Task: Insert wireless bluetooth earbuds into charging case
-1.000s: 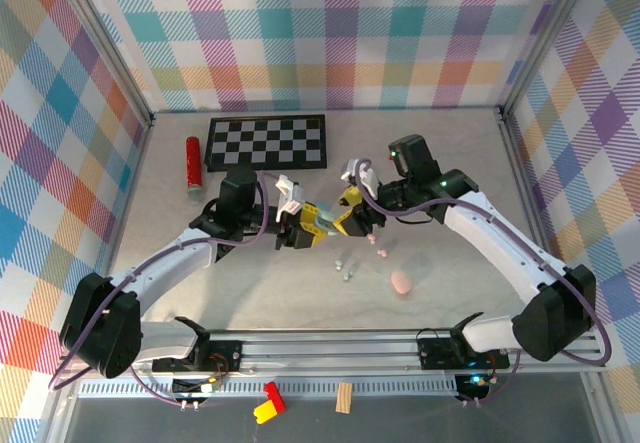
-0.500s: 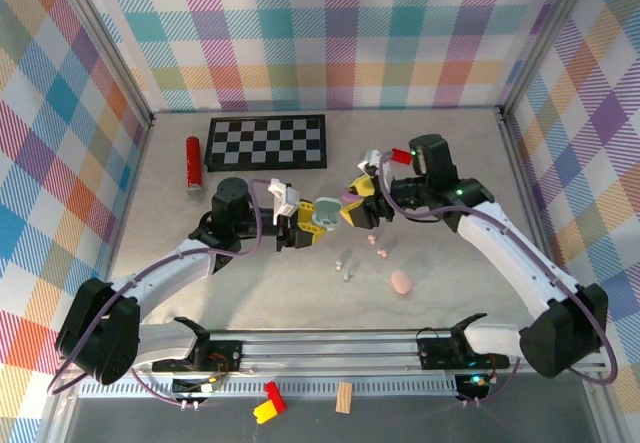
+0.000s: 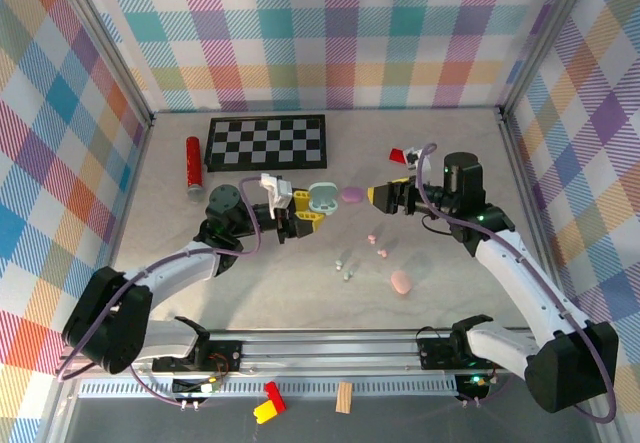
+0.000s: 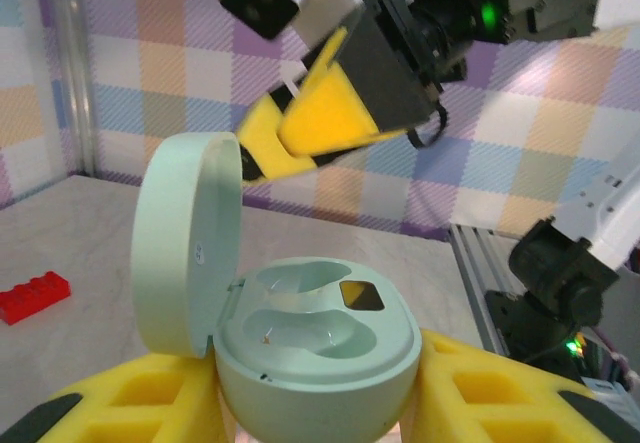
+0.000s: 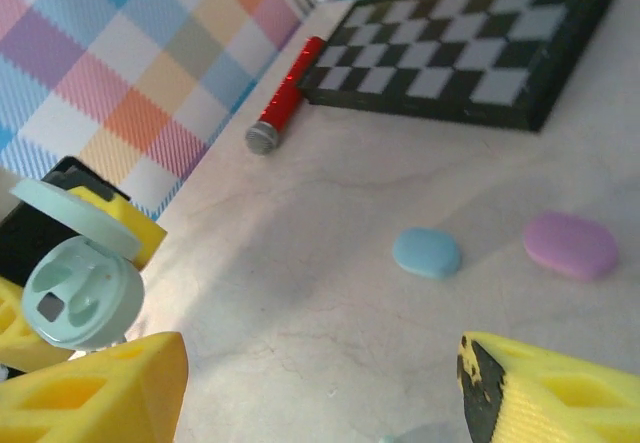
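- The left hand is closed on the mint-green oval plastic charging case. It holds the case above the grey tabletop, with the lid standing open and both wells empty.
- The right hand hangs near that case and faces it. Its yellow foam fingers are spread wide with nothing between them.
- The earbuds lie on the tabletop, toward the arm bases from both hands.
- Two tiny pink stemmed plastic earbuds sit near the right hand, on its base side.
- Two pale greenish earbuds lie a little further toward the bases, roughly between the two hands.
- The right hand is free and nearer the pink pair, so I judge the pick to be its job. It would need to tip down and come back toward its own base.
- Each bud is far smaller than the case. Which way the stems point is probably too small to tell from above.
- A lilac oval case and a pink oval case lie closed on the tabletop.
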